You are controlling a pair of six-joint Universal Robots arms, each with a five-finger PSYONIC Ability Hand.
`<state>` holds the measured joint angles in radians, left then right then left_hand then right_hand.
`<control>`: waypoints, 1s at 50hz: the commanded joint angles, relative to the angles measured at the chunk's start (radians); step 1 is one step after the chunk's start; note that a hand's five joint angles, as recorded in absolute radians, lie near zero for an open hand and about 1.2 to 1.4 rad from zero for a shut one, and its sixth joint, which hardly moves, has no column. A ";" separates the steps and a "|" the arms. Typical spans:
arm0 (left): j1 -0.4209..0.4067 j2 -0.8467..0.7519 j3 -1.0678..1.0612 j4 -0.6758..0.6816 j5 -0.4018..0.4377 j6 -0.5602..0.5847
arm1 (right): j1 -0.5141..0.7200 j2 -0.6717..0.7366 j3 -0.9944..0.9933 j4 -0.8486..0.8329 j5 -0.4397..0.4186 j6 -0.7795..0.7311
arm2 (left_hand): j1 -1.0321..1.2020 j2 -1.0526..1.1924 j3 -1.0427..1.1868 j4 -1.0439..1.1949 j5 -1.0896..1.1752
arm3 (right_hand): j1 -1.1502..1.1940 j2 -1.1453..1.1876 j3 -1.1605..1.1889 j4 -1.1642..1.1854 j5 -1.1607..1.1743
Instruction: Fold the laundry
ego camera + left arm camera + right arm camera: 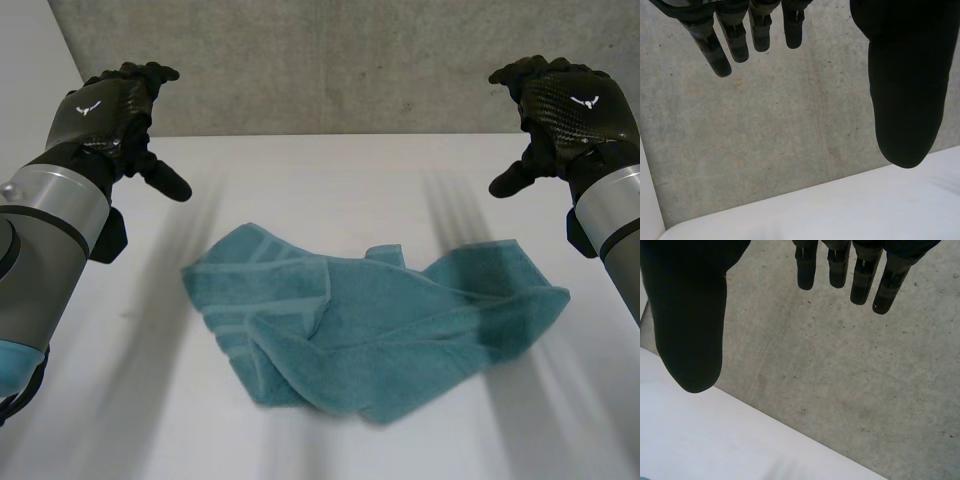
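On table (300, 180), towel (370, 325) | left hand (105, 112) spread, well clear | right hand (572, 105) likewise

Left robot hand (105, 112) raised, fingers relaxed, right robot hand (568, 105) likewise

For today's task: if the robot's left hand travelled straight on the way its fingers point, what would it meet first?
Probably the grey concrete wall beyond the far edge of the table. The open left hand points at it, away from the teal towel. Depth is unclear.
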<state>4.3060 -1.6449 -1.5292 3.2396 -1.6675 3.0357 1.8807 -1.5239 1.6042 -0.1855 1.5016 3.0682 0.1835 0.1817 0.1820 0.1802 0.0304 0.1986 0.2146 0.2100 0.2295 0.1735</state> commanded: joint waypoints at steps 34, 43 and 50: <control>-0.003 -0.015 -0.014 -0.182 0.537 0.345 | -0.015 0.116 -0.066 0.475 -0.075 -0.315 | 0.080 0.082 0.081 0.083 0.058 | -0.024 -0.040 -0.036 -0.055 -0.174; -0.009 -0.110 -0.107 -0.363 0.663 0.661 | -0.043 0.117 0.222 0.324 -0.256 -0.313 | 0.121 0.123 0.122 0.124 0.100 | 0.106 0.090 0.095 0.075 -0.043; -0.083 -0.234 -0.152 -0.386 0.647 0.867 | -0.048 0.126 0.395 0.069 -0.270 -0.309 | 0.156 0.158 0.158 0.160 0.135 | 0.165 0.149 0.154 0.134 0.016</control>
<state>4.2760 -1.7907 -1.6562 2.8606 -1.0013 3.7781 1.8338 -1.4048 1.8938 0.0562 1.2359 2.7547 0.2611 0.2630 0.2618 0.2631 0.0888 0.2049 0.2505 0.2560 0.2441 0.1735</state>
